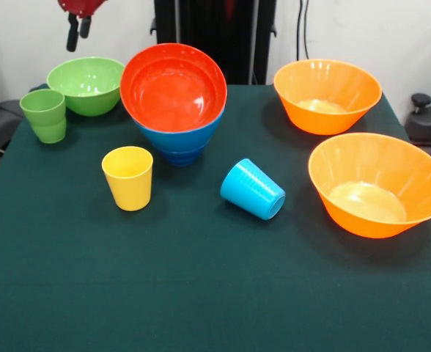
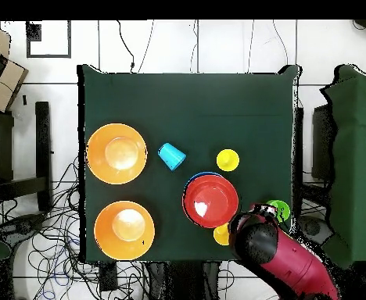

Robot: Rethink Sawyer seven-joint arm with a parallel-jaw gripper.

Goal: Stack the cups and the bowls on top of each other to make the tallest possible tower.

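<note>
Front view first: tower at the table's middle back, a tilted red-orange bowl lying in a light blue bowl, with a darker blue piece just visible beneath; glossy inside, mouth tipped toward the camera. Left of it, green bowl upright, green cup upright just in front and to its left. Yellow cup upright in front of the tower; light blue cup on its side, mouth toward the upper left. Two orange bowls on the right, far one and near one, both upright and well apart from the tower. Gripper hanging at the top edge above the green bowl, only dark fingertips showing, open, holding nothing. Green cloth on the table. Overhead view next: red-orange bowl over a blue rim, a second yellow cup touching its edge, half hidden by the red and black arm. Green bowl covered by the arm; green cup peeking out beside it. Gripper itself hidden under the arm.
</note>
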